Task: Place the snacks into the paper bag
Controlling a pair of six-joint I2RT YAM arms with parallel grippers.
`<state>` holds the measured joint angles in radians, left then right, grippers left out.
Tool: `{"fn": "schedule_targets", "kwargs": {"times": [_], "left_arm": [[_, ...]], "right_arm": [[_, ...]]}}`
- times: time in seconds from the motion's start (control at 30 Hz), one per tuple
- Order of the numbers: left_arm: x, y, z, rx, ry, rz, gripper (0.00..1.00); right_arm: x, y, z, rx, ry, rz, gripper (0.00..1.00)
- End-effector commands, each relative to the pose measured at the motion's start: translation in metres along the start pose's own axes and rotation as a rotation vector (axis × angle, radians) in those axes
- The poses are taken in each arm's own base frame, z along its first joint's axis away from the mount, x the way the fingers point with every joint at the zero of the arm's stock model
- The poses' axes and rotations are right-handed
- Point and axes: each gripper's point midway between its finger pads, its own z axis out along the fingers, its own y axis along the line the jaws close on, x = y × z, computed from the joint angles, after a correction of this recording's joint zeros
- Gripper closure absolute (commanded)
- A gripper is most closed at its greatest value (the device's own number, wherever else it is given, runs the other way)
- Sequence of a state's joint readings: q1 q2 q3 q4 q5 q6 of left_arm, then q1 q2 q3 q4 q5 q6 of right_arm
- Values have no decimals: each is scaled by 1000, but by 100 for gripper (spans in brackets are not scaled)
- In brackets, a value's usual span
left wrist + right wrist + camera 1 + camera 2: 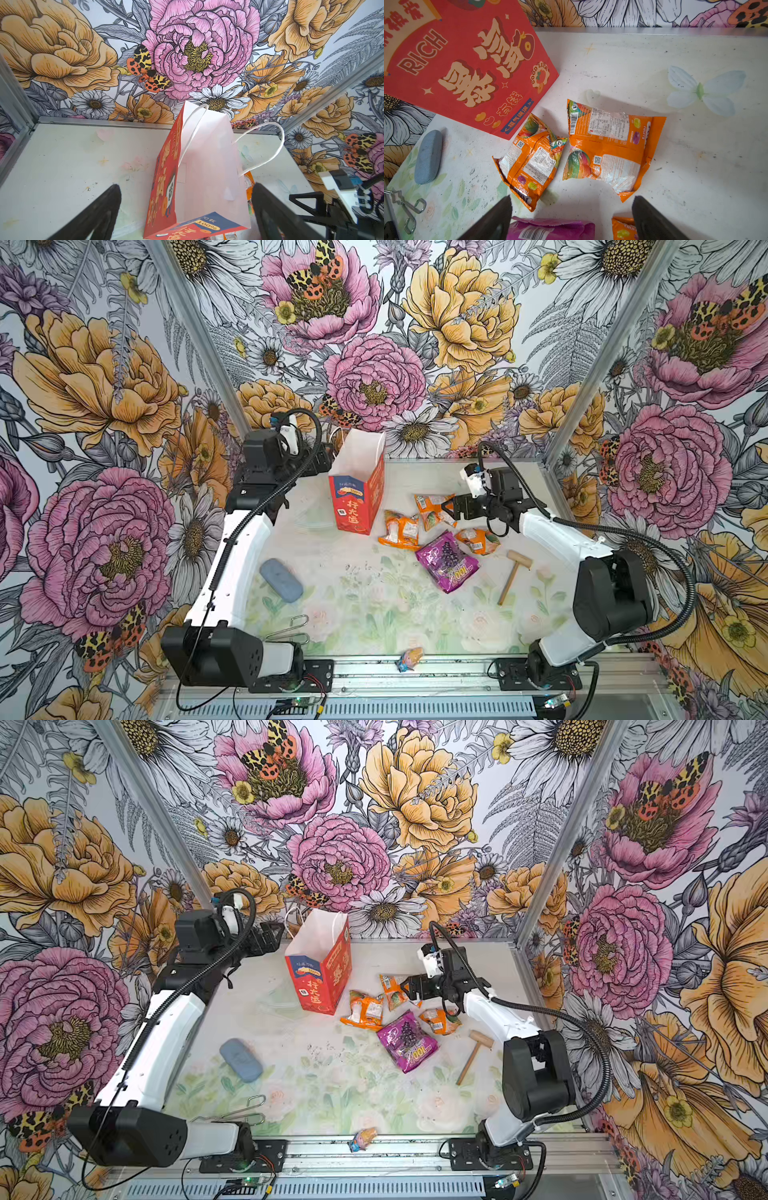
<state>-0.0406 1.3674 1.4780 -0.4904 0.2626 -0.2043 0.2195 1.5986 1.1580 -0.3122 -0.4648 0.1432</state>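
Both top views: left gripper (pixel 274 936), right gripper (pixel 448 510) spread apart; snacks (pixel 401 531) beside paper bag (pixel 357 506).

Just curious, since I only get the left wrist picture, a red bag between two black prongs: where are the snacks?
Observer: Four lie on the table beside the bag: three orange packets and a purple packet.
Operator: What is the other arm doing?
Observer: The right gripper hangs open by the rearmost orange packet, holding nothing.
Operator: Anything else lying about?
Observer: A wooden mallet, between the purple packet and the right arm.
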Motion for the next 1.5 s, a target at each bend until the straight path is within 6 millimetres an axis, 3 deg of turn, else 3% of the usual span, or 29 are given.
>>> {"fn": "schedule_targets", "kwargs": {"times": [0.0,0.27,0.57,1.03,1.47], "left_arm": [[0,-14,5,66,49,-12,1],[10,-23,26,138,146,-31,1],[38,-7,57,126,271,-69,1],[46,12,84,80,300,-88,1],[52,22,98,71,321,-129,21]], "right_arm": [[-5,2,0,14,1,-32,7],[-2,0,3,24,15,-29,7],[-1,-1,6,26,22,-32,7],[2,-3,10,32,34,-28,7],[2,-3,11,32,36,-29,7]]}}
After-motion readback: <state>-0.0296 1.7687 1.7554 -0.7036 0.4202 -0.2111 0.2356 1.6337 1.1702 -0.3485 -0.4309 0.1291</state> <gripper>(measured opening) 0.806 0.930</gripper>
